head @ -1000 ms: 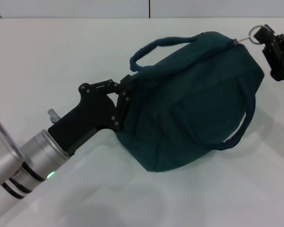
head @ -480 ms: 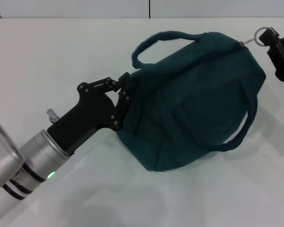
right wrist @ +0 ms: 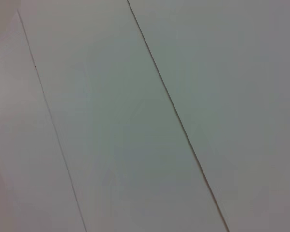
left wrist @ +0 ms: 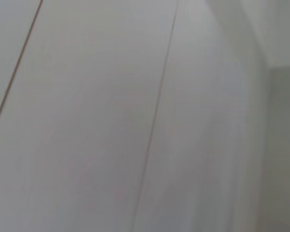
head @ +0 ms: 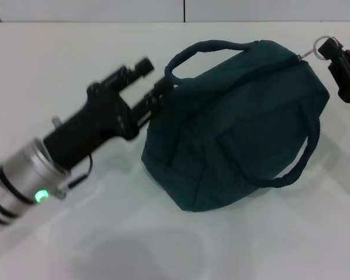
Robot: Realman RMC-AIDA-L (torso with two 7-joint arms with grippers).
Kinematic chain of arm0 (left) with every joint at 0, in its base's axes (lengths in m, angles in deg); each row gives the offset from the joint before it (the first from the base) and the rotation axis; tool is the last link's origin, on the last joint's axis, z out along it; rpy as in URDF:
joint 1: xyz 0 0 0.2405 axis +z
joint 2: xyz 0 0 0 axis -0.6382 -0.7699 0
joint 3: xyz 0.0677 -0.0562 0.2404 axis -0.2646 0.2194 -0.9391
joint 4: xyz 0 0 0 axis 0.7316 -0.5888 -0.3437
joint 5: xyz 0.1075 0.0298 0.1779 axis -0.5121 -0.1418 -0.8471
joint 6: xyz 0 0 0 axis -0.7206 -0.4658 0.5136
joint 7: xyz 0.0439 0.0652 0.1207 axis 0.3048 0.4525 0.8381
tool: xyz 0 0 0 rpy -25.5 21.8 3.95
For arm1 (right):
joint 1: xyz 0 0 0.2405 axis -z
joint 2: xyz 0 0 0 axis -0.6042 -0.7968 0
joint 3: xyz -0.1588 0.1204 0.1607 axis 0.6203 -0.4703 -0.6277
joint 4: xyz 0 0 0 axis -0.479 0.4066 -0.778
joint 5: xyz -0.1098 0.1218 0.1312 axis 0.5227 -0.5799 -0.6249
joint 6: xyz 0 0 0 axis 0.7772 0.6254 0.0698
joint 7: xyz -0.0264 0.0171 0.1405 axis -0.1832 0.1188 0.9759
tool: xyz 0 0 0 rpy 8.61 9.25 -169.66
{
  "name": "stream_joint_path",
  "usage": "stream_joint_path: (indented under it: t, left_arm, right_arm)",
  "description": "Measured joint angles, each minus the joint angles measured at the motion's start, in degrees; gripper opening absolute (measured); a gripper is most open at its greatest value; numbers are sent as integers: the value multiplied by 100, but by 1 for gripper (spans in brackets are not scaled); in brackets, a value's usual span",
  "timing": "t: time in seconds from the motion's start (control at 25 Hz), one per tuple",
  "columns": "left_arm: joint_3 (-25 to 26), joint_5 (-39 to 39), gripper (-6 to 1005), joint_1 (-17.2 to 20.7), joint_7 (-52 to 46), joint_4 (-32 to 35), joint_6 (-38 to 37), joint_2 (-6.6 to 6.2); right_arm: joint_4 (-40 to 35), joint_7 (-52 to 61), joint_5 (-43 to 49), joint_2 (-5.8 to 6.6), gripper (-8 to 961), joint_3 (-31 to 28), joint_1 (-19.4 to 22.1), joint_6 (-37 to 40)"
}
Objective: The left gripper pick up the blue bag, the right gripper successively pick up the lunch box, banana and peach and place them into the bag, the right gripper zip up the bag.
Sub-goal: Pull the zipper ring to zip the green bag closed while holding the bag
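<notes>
Head view: your bag (head: 239, 122) lies on its side on the white bench (head: 76, 52), bulging and closed along the top seam. One handle (head: 207, 49) arches up at the bag's far-left corner; the other handle (head: 300, 163) loops out over the near-right side.

Your left gripper (head: 157, 96) sits at the bag's left end, just below the arched handle, its black body angled up from the lower left. Its tips are open and moving clear of the fabric there. Its jaws are not clamped on the cloth.

Your right gripper (head: 338, 53) is at the bag's far-right corner, beside the zip end. A small metal ring (head: 323, 46) on the zip pull stands at that corner, touching the gripper's tips; the jaws look closed on it, with the pull drawn taut from the seam.

Both wrist views show only pale panelled surfaces with thin seams; neither shows the bag or any jaws.
</notes>
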Motion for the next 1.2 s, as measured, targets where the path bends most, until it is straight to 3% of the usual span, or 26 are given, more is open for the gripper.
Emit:
stream_joint_path:
  t: [0.08, 0.16, 0.24, 0.28, 0.36, 0.56, 0.64, 0.92, 1.2]
  left_arm:
    - [-8, 28, 501, -249, -423, -211, -219, -60]
    - [-8, 28, 620, -249, -423, -211, -219, -60]
    - [-245, -191, 739, -1125, -1509, -632, -315, -289]
    - [-353, -270, 751, -1391, -1802, -791, -302, -331]
    - [-477, -408, 776, -1766, -2270, -1178, -289, -307]
    - [-542, -1048, 838, -2756, -3162, -2115, -192, -16]
    - [-544, -1521, 862, -3107, -3379, -2159, 272, 52]
    - [-546, -1921, 884, -3281, -3462, -1752, 1005, 61]
    - [-545, -2024, 840, -3289, -3409, -1468, 1522, 65]
  right_arm:
    - [6, -4, -1, 0, 22, -14, -1, -21]
    - [10, -7, -3, 0, 21, -16, -2, -62]
    - [-11, -3, 0, 0, 21, 7, -22, -126]
    - [-13, -3, 1, 0, 21, 13, -28, -133]
    - [-15, -2, 6, 0, 21, 19, -54, -142]
    - [-14, 0, 8, 0, 20, 22, -54, -152]
    - [-12, 1, 9, 0, 20, 22, -58, -153]
    - [8, 5, 14, 0, 20, 3, -66, -158]
    - [17, 6, 16, 0, 20, 25, -69, -171]
